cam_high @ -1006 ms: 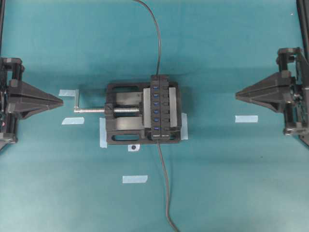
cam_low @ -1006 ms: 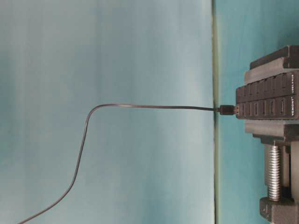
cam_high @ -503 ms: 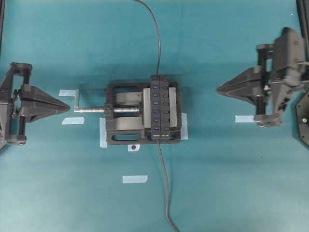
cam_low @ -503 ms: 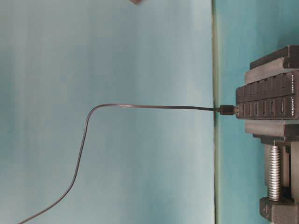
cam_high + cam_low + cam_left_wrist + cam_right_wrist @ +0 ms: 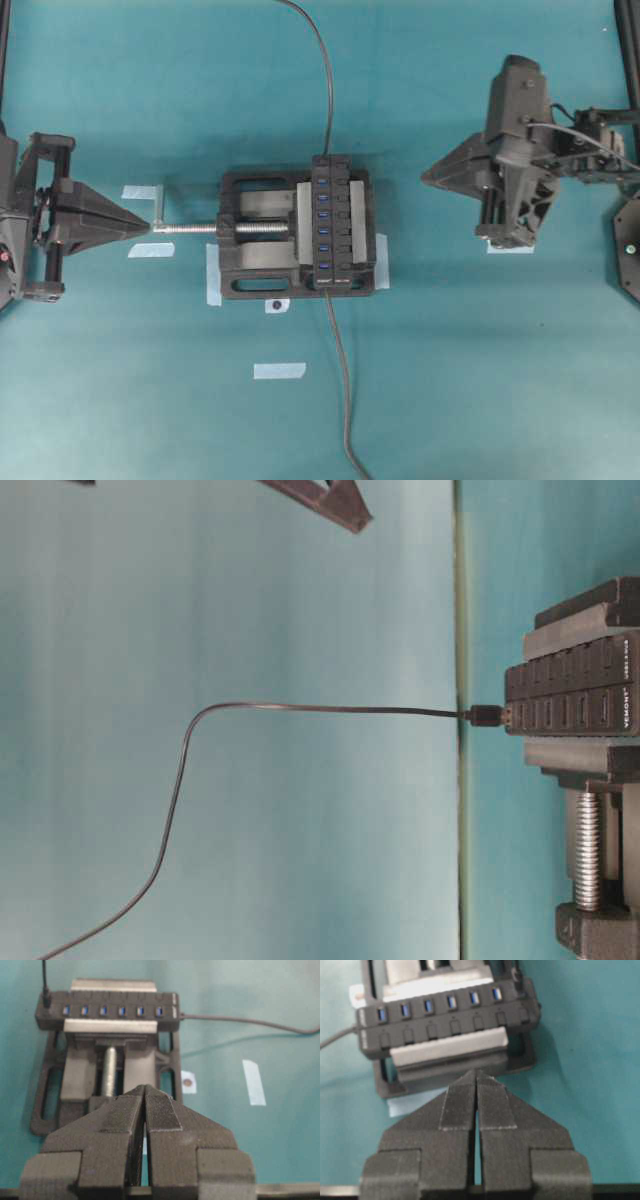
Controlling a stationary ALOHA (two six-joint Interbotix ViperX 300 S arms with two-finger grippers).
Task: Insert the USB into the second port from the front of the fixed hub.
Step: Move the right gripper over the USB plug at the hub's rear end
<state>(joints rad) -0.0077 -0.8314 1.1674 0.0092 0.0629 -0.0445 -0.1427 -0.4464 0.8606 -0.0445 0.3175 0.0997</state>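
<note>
Well apart — hub [image 5: 333, 222], right pincer [image 5: 426, 177]

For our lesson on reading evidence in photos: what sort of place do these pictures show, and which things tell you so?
Probably a robotics lab test bench. Two robot arms face each other across a plain teal table, a black USB hub is clamped in a vise, and strips of tape mark spots on the surface.

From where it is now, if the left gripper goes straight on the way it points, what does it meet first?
Most likely the vise or the hub clamped in it, ahead of the left gripper, whose jaws are shut. Height is unclear, so it might pass over it.
</note>
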